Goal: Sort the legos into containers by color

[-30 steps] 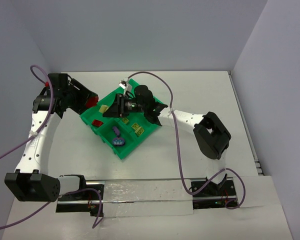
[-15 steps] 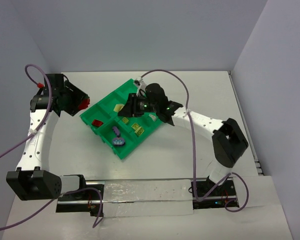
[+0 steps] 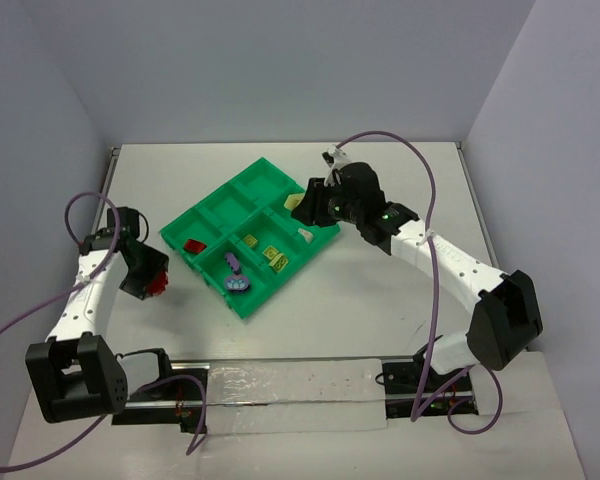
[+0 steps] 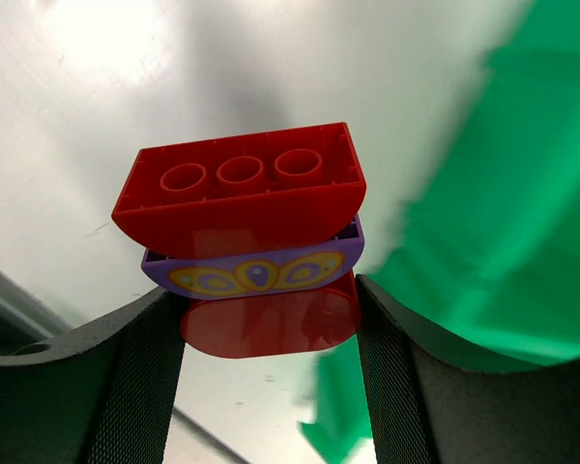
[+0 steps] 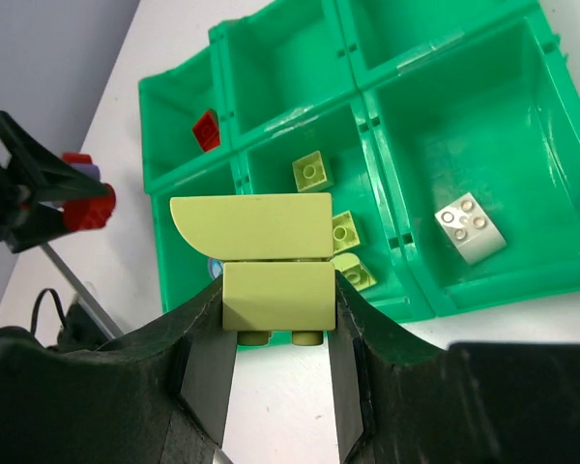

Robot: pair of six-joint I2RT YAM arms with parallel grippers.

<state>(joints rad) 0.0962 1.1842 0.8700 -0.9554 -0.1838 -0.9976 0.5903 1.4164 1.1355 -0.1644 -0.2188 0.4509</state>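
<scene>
My left gripper [image 4: 271, 333] is shut on a stack of legos: a red brick [image 4: 240, 193] on a purple brick with a yellow pattern [image 4: 256, 271] on a red piece. In the top view it [image 3: 152, 276] hangs over the table left of the green tray [image 3: 280, 180]. My right gripper [image 5: 275, 300] is shut on two joined yellow-green bricks [image 5: 261, 246] and sits at the tray's right side [image 3: 304, 207]. Bins hold a red brick [image 5: 206, 129], yellow-green bricks [image 5: 312, 172], a white brick [image 5: 471, 227] and purple pieces [image 3: 237, 275].
The tray [image 5: 435, 290] lies turned diagonally in the middle of the white table. Grey walls close in the left, back and right. The arm bases and a rail [image 3: 280, 385] run along the near edge.
My left arm has swung from the tray's far left corner toward the near left with the red and purple stack. My right gripper has moved from above the tray's middle to its right side.
</scene>
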